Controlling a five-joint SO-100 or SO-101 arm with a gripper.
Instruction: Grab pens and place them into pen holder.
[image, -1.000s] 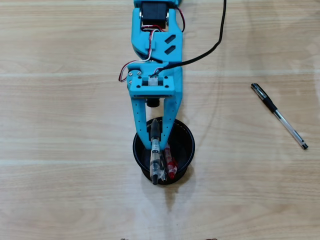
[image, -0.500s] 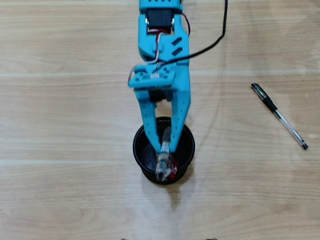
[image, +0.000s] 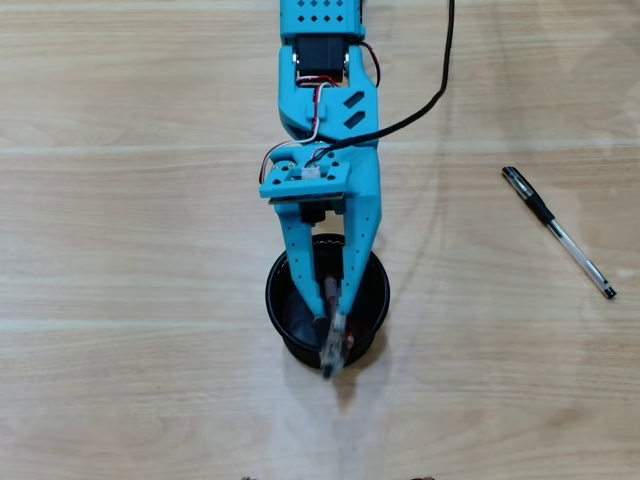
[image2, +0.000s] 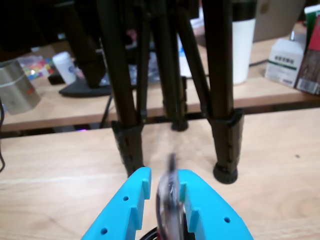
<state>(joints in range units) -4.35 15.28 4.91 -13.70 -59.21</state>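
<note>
One pen (image: 331, 340) now stands steeper than half second ago, blurred, tip down inside holder (image: 372, 300), gripper (image: 330, 312) above cup with jaws apart, pen loose between them. Judgement: drop under way; red pen barely visible under it. Tripod legs (image2: 125, 100) beyond cup in wrist view, no obstacle. Last pen (image: 558, 232) lies well right on table (image: 120, 250), path clear.

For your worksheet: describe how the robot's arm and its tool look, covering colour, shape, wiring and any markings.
The arm is bright turquoise plastic with a black motor set in its upper part. Red, white and black wires loop along it, and a thicker black cable trails away. The tool has two long tapering turquoise fingers with rows of small holes. No markings show.
</note>
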